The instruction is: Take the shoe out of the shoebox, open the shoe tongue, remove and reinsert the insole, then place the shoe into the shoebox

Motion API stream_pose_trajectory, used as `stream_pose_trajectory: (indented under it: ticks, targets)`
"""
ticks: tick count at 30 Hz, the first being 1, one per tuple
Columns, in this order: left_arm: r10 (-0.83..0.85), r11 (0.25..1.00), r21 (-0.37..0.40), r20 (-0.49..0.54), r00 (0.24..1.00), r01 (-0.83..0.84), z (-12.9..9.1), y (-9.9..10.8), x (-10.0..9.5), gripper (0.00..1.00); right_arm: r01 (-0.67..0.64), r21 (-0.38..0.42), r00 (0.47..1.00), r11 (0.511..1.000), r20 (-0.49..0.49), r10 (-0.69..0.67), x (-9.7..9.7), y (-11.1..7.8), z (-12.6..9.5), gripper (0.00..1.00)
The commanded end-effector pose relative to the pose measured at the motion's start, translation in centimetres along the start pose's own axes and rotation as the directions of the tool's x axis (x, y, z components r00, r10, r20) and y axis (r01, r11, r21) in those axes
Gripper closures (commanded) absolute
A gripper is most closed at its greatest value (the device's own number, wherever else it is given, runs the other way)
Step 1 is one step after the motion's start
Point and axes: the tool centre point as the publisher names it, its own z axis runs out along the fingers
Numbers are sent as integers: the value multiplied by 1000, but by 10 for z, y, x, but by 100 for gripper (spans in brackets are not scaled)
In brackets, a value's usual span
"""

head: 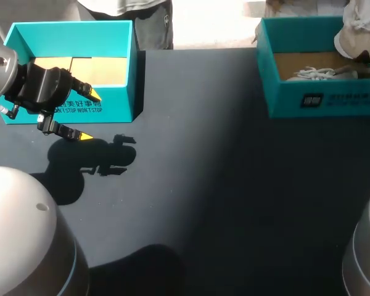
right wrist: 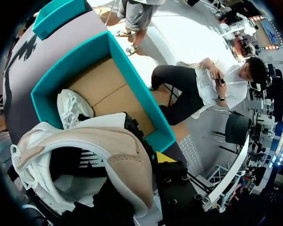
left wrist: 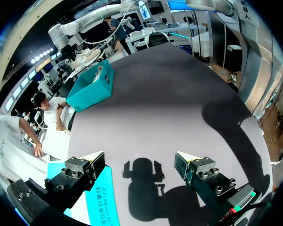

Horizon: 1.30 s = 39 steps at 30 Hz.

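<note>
Dark worktop [head: 234, 185], with 2 teal boxes at its far edge, well apart. Toward the left, the left shoebox [head: 120, 105], its cardboard floor showing. Toward the right, the right shoebox [head: 283, 92], with the second shoe [head: 317, 74] lying inside, white, laces on top, close to the front wall.

In from the left side, the left arm [head: 0, 71], hanging over the worktop just in front of the left shoebox. There the left jaws released, spread wide, gripping nothing: 1 yellow tip [head: 94, 94] over the box's front wall, the other over the worktop nearer the robot, their shadow [head: 114, 154] on the worktop beside them. From the left wrist: 2 fingertips [left wrist: 188, 158] far apart, the left shoebox [left wrist: 101, 202] under 1 finger, the shadow [left wrist: 141, 172] on the worktop ahead between the 2 fingers, the right shoebox [left wrist: 92, 87] far ahead across the worktop.

Up in the air over the right shoebox's far right corner, the held shoe [head: 357, 31], only partly in the head view. From the right wrist, the held shoe [right wrist: 118, 155] close in front: white, with a beige-pink side panel, its dark opening turned toward the camera. On its collar the right jaws clenched, grasping the held shoe; 1 yellow tip [right wrist: 164, 157] showing beside the heel, the other finger hidden behind the shoe. Beneath it the right shoebox [right wrist: 43, 101], the second shoe [right wrist: 73, 108] at 1 end of the brown floor. Farther off across the worktop, the left shoebox [right wrist: 56, 14].
</note>
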Motion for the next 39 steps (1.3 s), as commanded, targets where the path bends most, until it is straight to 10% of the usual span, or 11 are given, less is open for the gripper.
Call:
stream_pose_trajectory:
  ticks: [1, 27, 39]
  targets:
    - [1, 1000, -3, -2, 1000, -1, -1, 0, 0, 0, -826, 66, 563, 560, 83, 822, 6, -1, -4, 100]
    - [1, 1000, -3, -2, 1000, -1, -1, 0, 0, 0, -826, 66, 563, 560, 83, 822, 6, -1, -4, 100]
    - [1, 1000, -3, -2, 1000, -1, -1, 0, 0, 0, -906, 3, 418, 422, 146, 897, 20, -38, 21, 100]
